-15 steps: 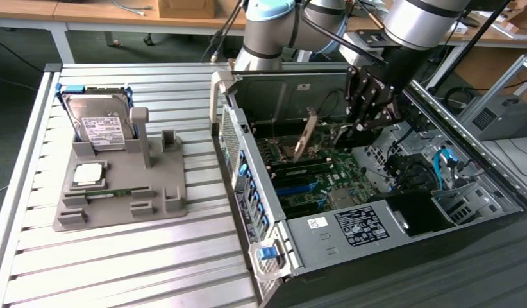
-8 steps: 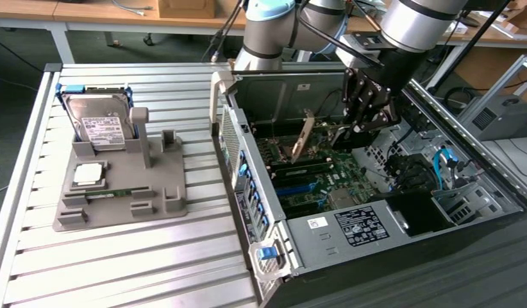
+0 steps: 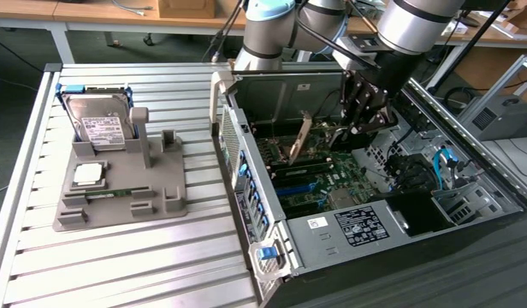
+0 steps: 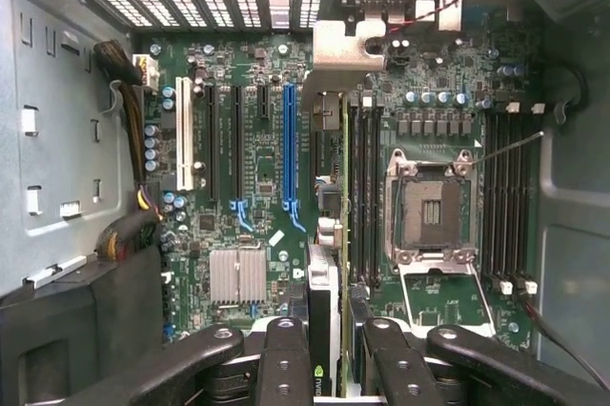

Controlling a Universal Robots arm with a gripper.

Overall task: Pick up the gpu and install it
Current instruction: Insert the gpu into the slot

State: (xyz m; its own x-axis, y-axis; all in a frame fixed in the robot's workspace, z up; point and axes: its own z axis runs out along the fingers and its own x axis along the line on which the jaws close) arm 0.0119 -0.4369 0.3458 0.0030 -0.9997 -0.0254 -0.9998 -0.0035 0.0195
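Your gripper (image 4: 324,354) is clamped partway on the gpu (image 3: 299,138), edge-on above the motherboard (image 4: 257,168). Risk: it misses the blue slot (image 4: 288,153), jamming the connector.

Ribbed aluminium tabletop (image 3: 118,256) here — grey plastic parts holder (image 3: 118,192) sits on it toward the exterior view's left, open PC case (image 3: 366,212) lies on its side just beside it.
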